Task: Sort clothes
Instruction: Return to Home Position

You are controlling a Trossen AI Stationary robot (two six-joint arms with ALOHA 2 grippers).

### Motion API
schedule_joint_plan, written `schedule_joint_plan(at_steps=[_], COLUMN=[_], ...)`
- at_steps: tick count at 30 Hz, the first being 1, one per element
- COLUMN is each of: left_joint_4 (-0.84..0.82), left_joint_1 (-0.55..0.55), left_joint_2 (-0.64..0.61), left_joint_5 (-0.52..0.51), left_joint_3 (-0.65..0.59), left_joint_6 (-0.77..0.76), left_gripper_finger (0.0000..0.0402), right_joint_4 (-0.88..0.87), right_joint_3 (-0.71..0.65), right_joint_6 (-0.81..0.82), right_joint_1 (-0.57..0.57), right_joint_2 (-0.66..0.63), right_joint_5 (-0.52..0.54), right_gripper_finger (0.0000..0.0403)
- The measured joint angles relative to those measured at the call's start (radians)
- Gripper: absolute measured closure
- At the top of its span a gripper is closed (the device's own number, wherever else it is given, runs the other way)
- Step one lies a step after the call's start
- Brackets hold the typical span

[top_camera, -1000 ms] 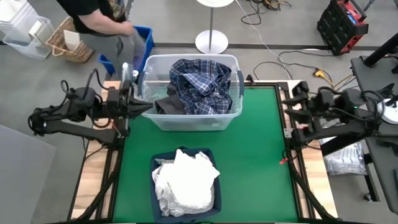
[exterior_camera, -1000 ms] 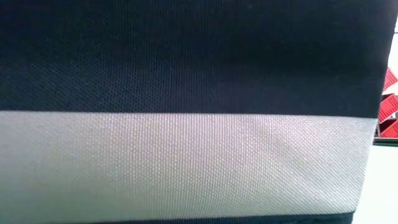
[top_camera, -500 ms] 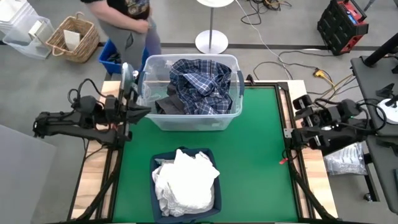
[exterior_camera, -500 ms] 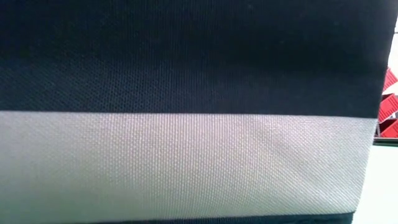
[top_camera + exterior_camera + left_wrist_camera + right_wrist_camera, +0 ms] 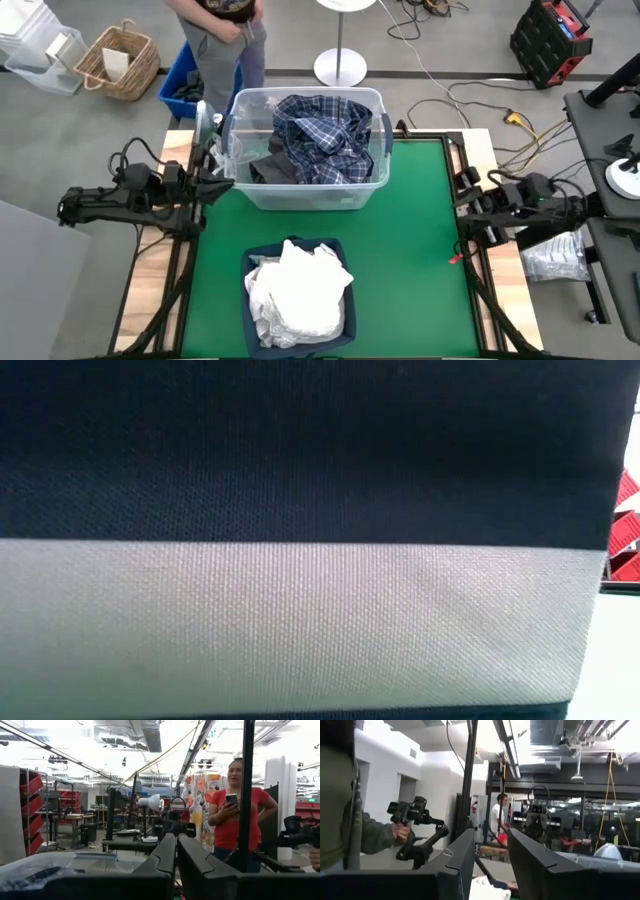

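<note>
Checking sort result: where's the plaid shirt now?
High view: plaid shirt sits in the clear tub, top centre of the table, beyond the navy bin.

There are two grippers: the left gripper point(image 5: 222, 182) and the right gripper point(image 5: 462, 205). Two containers stand on one table point(image 5: 420, 250): one clear tub point(image 5: 305, 198) and one navy bin point(image 5: 262, 256). The tub shows one plaid shirt point(image 5: 320, 135) and one dark grey garment point(image 5: 272, 170). The white garments point(image 5: 298, 295) form one heap, and their number is unclear. Beyond are one wicker basket point(image 5: 122, 62) and one person point(image 5: 225, 30).
</note>
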Motion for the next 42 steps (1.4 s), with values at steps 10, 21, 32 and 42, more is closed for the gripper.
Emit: schedule_joint_plan(at_steps=[10, 21, 32, 42], left_joint_4=[0.039, -0.119, -0.04, 0.119], left_joint_1=[0.0, 0.0, -0.001, -0.001], left_joint_2=[-0.178, -0.23, -0.252, -0.298], left_joint_5=[-0.001, -0.001, 0.126, 0.152], left_joint_3=[-0.123, -0.165, -0.314, -0.481], left_joint_6=[-0.014, -0.103, -0.062, 0.017], left_gripper_finger=[0.0402, 0.0402, 0.0402, 0.0402], right_joint_4=[0.027, 0.004, 0.01, -0.002], right_joint_3=[-0.122, -0.129, -0.125, -0.126], right_joint_6=[0.082, 0.24, 0.211, 0.069], right_joint_1=[0.0, 0.0, 0.0, 0.0], right_joint_2=[0.004, 0.032, 0.017, 0.018], right_joint_5=[0.135, 0.158, 0.096, 0.035], right_gripper_finger=[0.0308, 0.0327, 0.0344, 0.0351])
